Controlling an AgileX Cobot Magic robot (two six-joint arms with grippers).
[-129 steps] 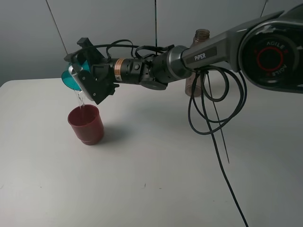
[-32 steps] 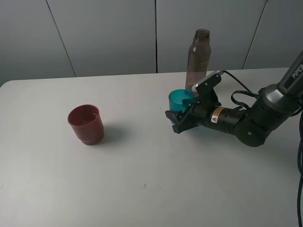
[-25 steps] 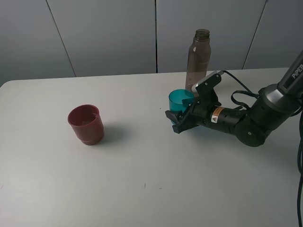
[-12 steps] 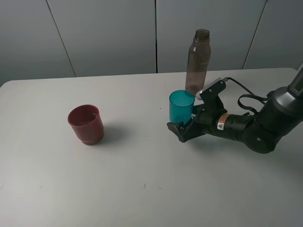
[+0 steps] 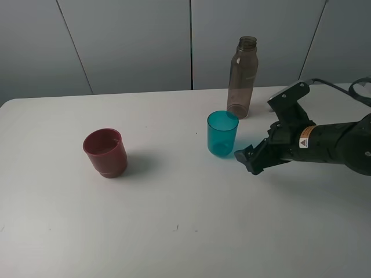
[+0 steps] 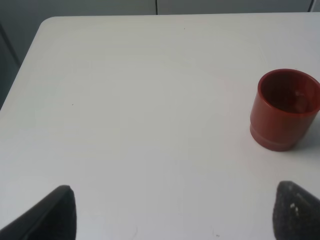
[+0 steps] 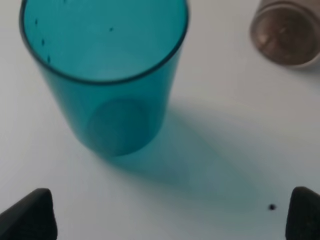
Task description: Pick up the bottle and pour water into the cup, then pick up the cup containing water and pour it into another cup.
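Observation:
The teal cup [image 5: 222,133] stands upright on the white table [image 5: 174,231], free of any grip. Just right of it my right gripper [image 5: 247,161] hovers low and open, apart from the cup. In the right wrist view the cup [image 7: 110,75] fills the frame beyond the open gripper [image 7: 167,215], whose dark fingertips [image 7: 30,215] show at the edges. The smoky-grey bottle [image 5: 242,75] stands uncapped behind the cup; its base [image 7: 287,32] shows in the wrist view. The dull-red cup [image 5: 105,152] sits at the left. My left gripper [image 6: 177,215] is open, and the red cup [image 6: 285,110] stands ahead of it.
A grey panelled wall [image 5: 133,40] runs behind the table's far edge. The right arm's black cable [image 5: 333,86] loops at the right edge of the exterior view. The table's corner [image 6: 45,25] shows in the left wrist view.
My right gripper has opened, let go of the teal cup and drawn back to the right. The cup now stands alone on the table. The red cup and bottle have not moved.

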